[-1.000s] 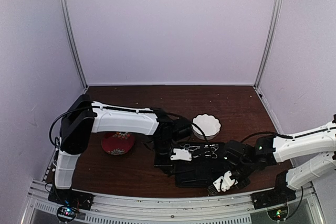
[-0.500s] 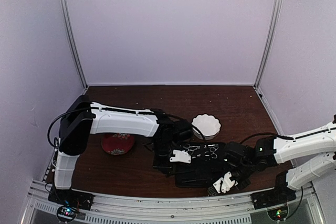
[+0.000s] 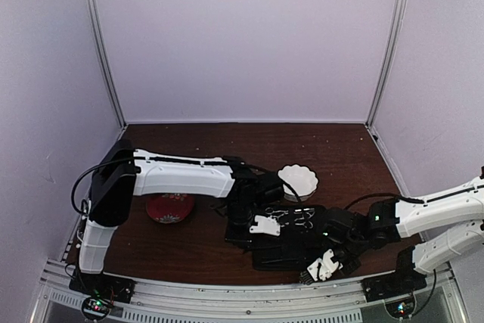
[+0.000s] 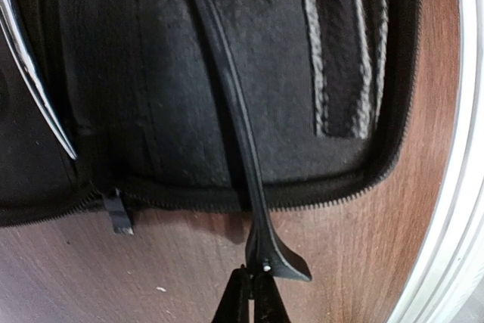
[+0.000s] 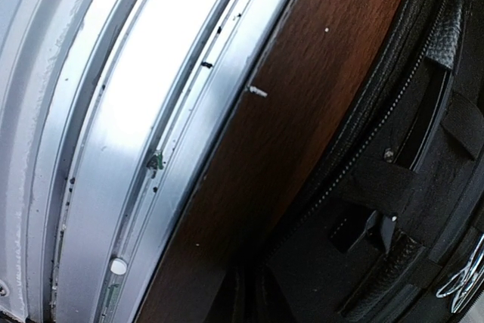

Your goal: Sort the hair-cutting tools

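The left hand [image 4: 252, 294] is closed tight. Its fingertips meet on the near, flared end of a thin black clip stick [image 4: 227, 104], and they seem to be pinching it, though the contact sits at the very edge of the wrist view. From the fingertips the stick runs straight ahead, over the zip edge of the open case [image 4: 151, 88] and across its black lining. The flared end lies just off the case, above the brown surface [image 3: 340, 149]. A small zip pull [image 4: 117, 215] hangs ahead and to the left of the fingertips. Farther ahead on the left, a silver blade of the scissors [image 3: 293, 217] rests on the lining. In the overhead view the scissors' finger rings lie on the case just to the right of this hand.

The right hand [image 5: 248, 296] is also closed. It sits low at the near edge of the case, but its dark fingers merge with the black fabric, so I cannot tell whether they grip anything. The metal rail [image 5: 113, 149] runs along this hand's left, with a strip of surface between rail and case. The scissors' rings show ahead and far to its right.

A white bowl [image 3: 297, 181] stands beyond the left hand, and a red plate [image 3: 169, 206] lies well off to its left.
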Available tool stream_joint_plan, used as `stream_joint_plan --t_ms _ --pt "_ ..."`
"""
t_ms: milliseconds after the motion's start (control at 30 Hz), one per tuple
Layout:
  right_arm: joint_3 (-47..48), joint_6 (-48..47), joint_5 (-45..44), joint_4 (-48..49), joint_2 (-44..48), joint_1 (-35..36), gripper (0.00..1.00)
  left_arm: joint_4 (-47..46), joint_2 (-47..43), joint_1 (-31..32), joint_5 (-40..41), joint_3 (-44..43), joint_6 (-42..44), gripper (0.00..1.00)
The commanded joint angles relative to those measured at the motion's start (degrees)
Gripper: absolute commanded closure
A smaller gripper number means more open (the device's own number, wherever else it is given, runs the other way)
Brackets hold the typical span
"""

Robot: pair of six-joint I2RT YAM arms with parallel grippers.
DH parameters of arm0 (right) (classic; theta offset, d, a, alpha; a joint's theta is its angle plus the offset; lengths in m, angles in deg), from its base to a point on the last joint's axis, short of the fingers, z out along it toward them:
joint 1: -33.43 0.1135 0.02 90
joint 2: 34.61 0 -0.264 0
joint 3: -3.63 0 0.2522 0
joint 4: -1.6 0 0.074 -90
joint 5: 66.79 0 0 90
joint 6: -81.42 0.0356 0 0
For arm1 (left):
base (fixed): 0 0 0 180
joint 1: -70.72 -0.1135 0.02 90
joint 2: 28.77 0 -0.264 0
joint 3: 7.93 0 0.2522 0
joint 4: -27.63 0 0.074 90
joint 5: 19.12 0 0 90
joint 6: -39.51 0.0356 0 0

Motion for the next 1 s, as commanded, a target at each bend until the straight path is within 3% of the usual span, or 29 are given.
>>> stream_joint_plan --t_ms 0,433,967 --pt "-2.22 -0.70 -6.64 5.89 -1.56 0.41 0.96 1.05 2.79 0.34 -0.28 -4.08 1.65 1.00" --pt "-2.71 -0.37 -7.54 7.60 -2.57 0.90 0.97 0.95 11.92 1.82 -4.34 -18.04 4.97 1.00" --pt "-2.80 0.16 -8.19 9.51 -2.63 0.93 0.96 -4.11 16.31 2.71 -7.48 -23.44 3.65 1.00"
